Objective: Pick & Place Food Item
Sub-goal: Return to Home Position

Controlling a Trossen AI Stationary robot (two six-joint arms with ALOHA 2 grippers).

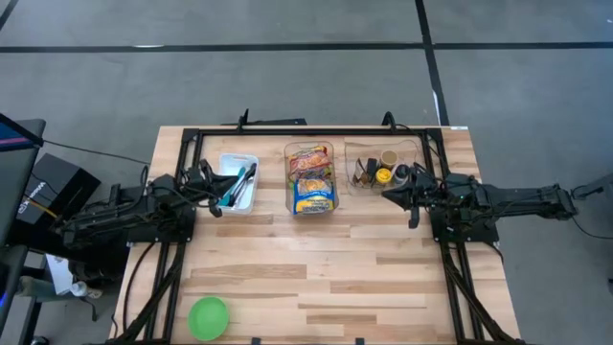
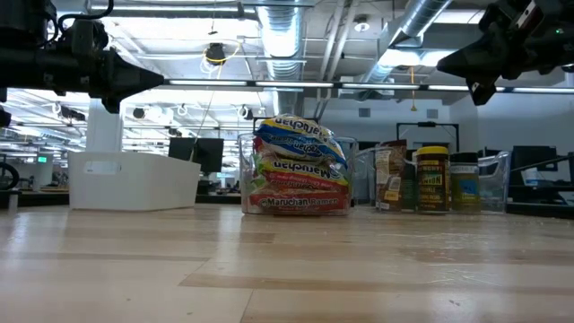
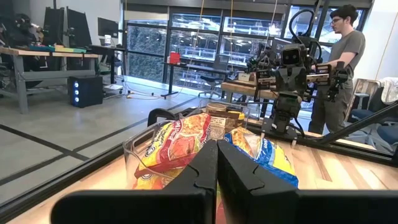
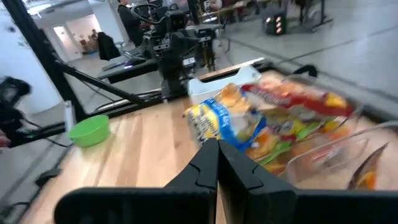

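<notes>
**Q:** Where are the noodle packs, and how much of them can be seen?

**A:** The noodle packs (image 1: 312, 179) are piled in the clear bin (image 1: 309, 144), the middle one of a row of three on the far half of the counter (image 1: 316, 278). The pile rises above the rim. In the low view the glossy, crinkled wrappers show through the transparent wall, and the upper packs partly cover the lower ones. A blue-and-yellow pack lies at the end nearest the counter's front.

**Q:** What flanks that bin?

**A:** On its left is the white bin (image 1: 239, 156), rectangular and opaque. From above, two spoons (image 1: 239, 185), one blue and one dark, lie slantwise inside it. At counter height its wall hides them. On the right, a second clear bin (image 1: 407, 151) holds upright jars and bottles (image 1: 384, 175), with labels too small to read.

**Q:** And the tools?

**A:** The left tool (image 1: 211, 178) hangs above the white bin's left side. The right tool (image 1: 388, 194) hangs by the near edge of the second clear bin. In each wrist view the two dark, angular fingers (image 3: 199, 174) are pressed together with nothing between them. The low view cuts both arms off at its top edge.

**Q:** Farther out?

**A:** A round green bowl (image 1: 208, 317) sits near the front left of the pale plank counter, well apart from the bins. A person (image 3: 341, 56) stands beyond the right arm, with the lower legs hidden.
</notes>
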